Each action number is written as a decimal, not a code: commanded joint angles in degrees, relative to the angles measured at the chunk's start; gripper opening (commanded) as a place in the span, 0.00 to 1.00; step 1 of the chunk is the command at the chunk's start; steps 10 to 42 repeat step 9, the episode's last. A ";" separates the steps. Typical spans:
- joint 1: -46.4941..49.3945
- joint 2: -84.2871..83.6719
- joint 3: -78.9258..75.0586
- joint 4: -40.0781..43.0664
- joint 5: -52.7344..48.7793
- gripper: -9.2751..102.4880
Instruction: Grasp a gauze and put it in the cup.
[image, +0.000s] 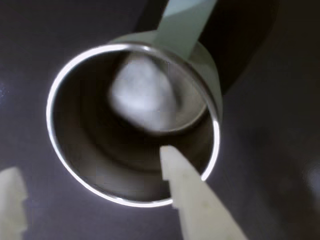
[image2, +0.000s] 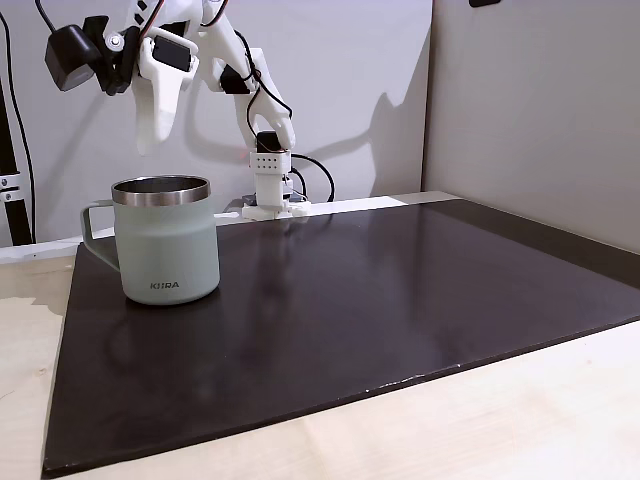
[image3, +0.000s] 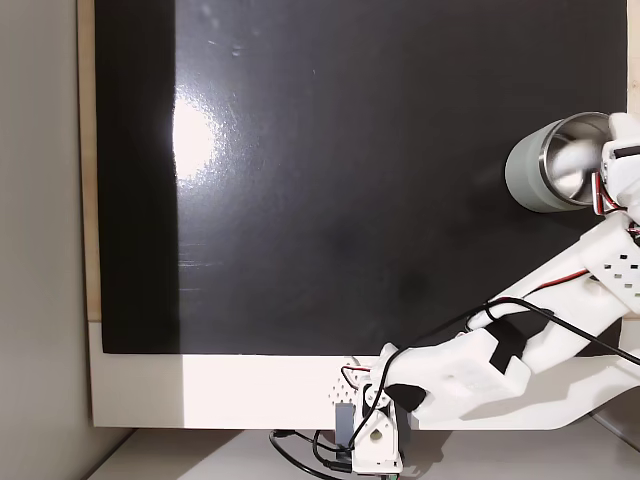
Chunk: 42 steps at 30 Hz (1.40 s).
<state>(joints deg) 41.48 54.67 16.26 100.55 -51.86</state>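
Observation:
The cup (image: 211, 70) is a pale sage-green mug with a steel rim, and in the wrist view I look straight down into it. The gauze (image: 142, 95), a blurred white roll, lies inside it on the bottom, touching no finger. My gripper (image: 90, 161) hovers above the mouth and is open, with one fingertip over the rim and the other outside it to the left. In a fixed view the gripper (image2: 147, 140) hangs above the cup (image2: 165, 245), clear of its rim. From above, the cup (image3: 528, 178) stands at the right edge of the mat.
A black mat (image2: 380, 300) covers most of the pale wooden table (image2: 520, 420). The arm's base (image2: 270, 190) stands behind the mat against a white wall. The cup's handle (image2: 92, 235) points left in that fixed view.

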 joint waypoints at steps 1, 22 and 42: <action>-0.18 0.70 -3.08 0.18 -0.35 0.37; -0.09 1.67 -3.08 0.26 -0.44 0.37; -0.09 1.67 -3.08 0.26 -0.44 0.37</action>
